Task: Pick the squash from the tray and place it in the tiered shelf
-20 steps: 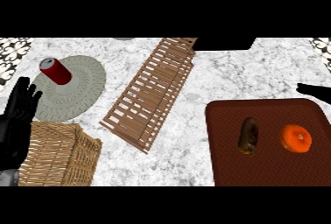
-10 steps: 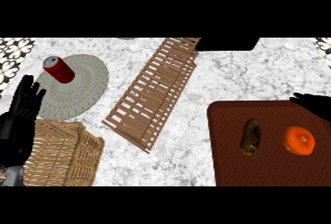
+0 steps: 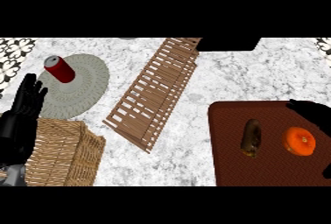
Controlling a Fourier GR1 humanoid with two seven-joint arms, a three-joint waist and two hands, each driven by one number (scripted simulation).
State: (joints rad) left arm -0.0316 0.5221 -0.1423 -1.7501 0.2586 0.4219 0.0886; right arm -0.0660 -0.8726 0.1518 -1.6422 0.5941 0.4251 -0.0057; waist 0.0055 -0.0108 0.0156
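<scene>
Head view: squash (image 3: 251, 138) lies on tray (image 3: 229, 166), orange (image 3: 301, 141) at its 3 o'clock. My right hand (image 3: 313, 114) at tray's 2 o'clock, fingers — cannot tell. Left hand (image 3: 22, 114) rests, fingers straight. I'd approach squash from above, avoiding orange.

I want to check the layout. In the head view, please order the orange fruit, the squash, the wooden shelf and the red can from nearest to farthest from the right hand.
From the right hand:
1. Orange fruit, just below it on the tray.
2. Squash, mid-tray.
3. Wooden shelf, centre.
4. Red can, far left, on the plate.
</scene>
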